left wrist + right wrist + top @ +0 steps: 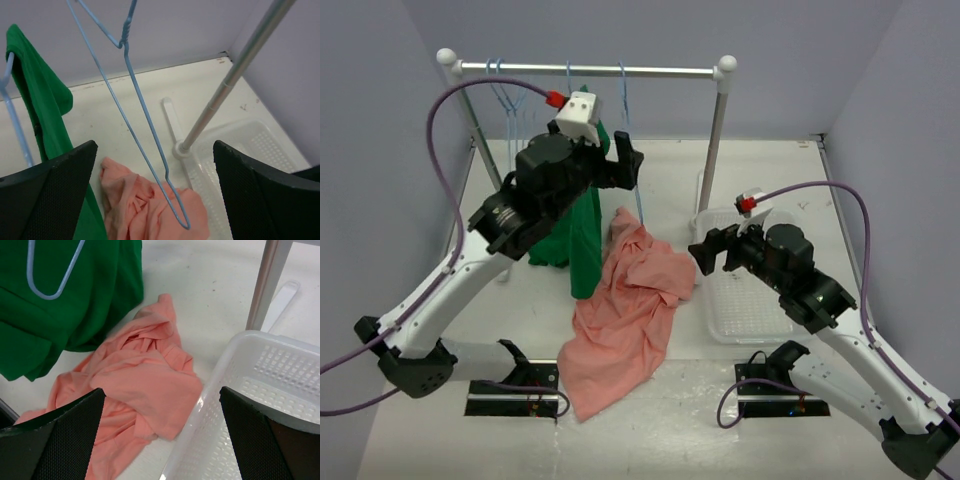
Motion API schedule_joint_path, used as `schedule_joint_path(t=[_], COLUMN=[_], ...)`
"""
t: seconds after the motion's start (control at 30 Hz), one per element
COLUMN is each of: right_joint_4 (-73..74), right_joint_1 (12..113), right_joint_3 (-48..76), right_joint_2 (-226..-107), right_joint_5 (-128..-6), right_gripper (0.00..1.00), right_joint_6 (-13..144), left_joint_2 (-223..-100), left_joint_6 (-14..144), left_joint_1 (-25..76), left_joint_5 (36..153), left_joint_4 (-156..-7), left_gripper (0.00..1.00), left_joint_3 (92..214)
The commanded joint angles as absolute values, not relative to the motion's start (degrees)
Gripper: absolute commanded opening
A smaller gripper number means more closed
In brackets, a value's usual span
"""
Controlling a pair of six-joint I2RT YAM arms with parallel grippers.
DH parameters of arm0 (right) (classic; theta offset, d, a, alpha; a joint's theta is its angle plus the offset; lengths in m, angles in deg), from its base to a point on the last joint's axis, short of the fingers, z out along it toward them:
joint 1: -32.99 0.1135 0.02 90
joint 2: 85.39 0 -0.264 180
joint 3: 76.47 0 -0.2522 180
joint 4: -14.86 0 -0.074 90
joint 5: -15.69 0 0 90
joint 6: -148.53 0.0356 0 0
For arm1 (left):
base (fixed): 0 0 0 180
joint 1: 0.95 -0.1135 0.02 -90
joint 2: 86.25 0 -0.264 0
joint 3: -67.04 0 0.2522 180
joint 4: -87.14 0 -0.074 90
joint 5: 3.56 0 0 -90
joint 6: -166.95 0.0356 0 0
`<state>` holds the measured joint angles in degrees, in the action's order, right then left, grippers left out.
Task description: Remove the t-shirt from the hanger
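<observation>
The salmon-pink t-shirt [625, 310] lies crumpled on the table, off any hanger. It also shows in the left wrist view [145, 210] and the right wrist view [135, 385]. A bare light-blue hanger [624, 105] hangs from the rail, tilted, with its lower end above the shirt [145, 125]. My left gripper [628, 160] is open and empty, raised beside this hanger, which shows between its fingers [155, 150] without visible contact. My right gripper [708, 252] is open and empty, raised above the shirt's right edge and the basket's rim [161, 405].
A dark green t-shirt [582, 240] hangs on another hanger left of the bare one. Several spare blue hangers [510, 100] hang at the left of the grey rail [660, 71]. The rail's right post [712, 150] stands behind a white basket [750, 300].
</observation>
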<state>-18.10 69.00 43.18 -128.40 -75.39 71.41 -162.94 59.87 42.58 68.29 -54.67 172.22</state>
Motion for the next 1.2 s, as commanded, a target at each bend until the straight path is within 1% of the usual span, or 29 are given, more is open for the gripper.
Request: schedule_joint_path(t=[0.0, 0.17, 0.2, 0.3, 0.33, 0.37, 0.4, 0.43, 0.5, 0.6, 0.7, 0.73, 0.77, 0.93, 1.03, 1.17], right_joint_4=[-18.2, -18.1, -18.5, -19.7, -19.5, -19.1, -18.6, -17.2, -15.4, -8.5, -2.1, -0.5, 0.6, -1.0, -1.7, -2.9], right_joint_1=[69.2, 70.7, 72.6, 77.7, 79.2, 80.3, 81.8, 82.5, 84.1, 86.6, 88.2, 89.2, 90.0, 94.0, 95.6, 98.2], right_joint_3=[43.0, 44.0, 44.1, 44.6, 44.6, 44.6, 44.5, 44.0, 42.8, 42.0, 42.3, 42.5, 42.3, 34.4, 31.7, 30.4], right_joint_2=[-127.8, -129.2, -129.8, -132.8, -134.1, -137.0, -138.7, -140.7, -146.5, -154.4, -163.1, -165.3, -170.0, -184.2, -189.2, -192.7], right_joint_5=[-70.5, -64.3, -65.0, -68.8, -70.0, -70.7, -71.1, -72.3, -73.3, -77.3, -78.1, -79.2, -79.8, -82.5, -82.0, -84.8], right_gripper=[0.99, 0.99, 0.99, 0.99, 0.99, 0.99, 0.99, 0.99, 0.99, 0.99, 0.99, 0.99, 0.99, 0.99, 0.99, 0.99], right_joint_6=[72.1, 72.9, 72.7, 72.0, 72.2, 72.5, 72.9, 73.2, 73.8, 76.3, 80.3, 80.5, 80.2, 77.1, 76.8, 76.4], left_joint_2=[-155.8, -147.2, -146.0, -141.9, -141.1, -139.4, -138.6, -138.0, -136.1, -133.5, -132.4, -132.4, -132.5, -132.4, -132.4, -132.7], left_joint_6=[56.0, 55.0, 55.2, 55.5, 55.5, 55.1, 53.4, 52.7, 50.4, 49.4, 49.4, 49.4, 49.4, 49.4, 49.5, 49.5], left_joint_1=[43.2, 43.4, 43.4, 43.4, 43.4, 43.4, 43.4, 43.4, 43.4, 43.4, 43.4, 43.4, 43.4, 43.4, 43.4, 43.4], left_joint_5=[72.5, 79.7, 82.8, 87.3, 86.8, 84.0, 78.5, 76.2, 71.8, 73.2, 76.9, 76.9, 76.3, 76.2, 75.7, 74.2], left_joint_4=[-51.0, -47.4, -46.6, -42.5, -39.2, -37.4, -35.8, -32.5, -30.3, -30.9, -30.8, -30.1, -29.6, -29.1, -29.0, -28.6], left_gripper=[1.00, 1.00, 1.00, 1.00, 1.00, 1.00, 1.00, 1.00, 1.00, 1.00, 1.00, 1.00, 1.00, 1.00, 1.00, 1.00], left_joint_3=[171.0, 168.9, 169.0, 169.8, 170.0, 169.8, 169.5, 168.8, 167.6, 163.4, 162.5, 162.5, 162.7, 163.7, 163.7, 164.0])
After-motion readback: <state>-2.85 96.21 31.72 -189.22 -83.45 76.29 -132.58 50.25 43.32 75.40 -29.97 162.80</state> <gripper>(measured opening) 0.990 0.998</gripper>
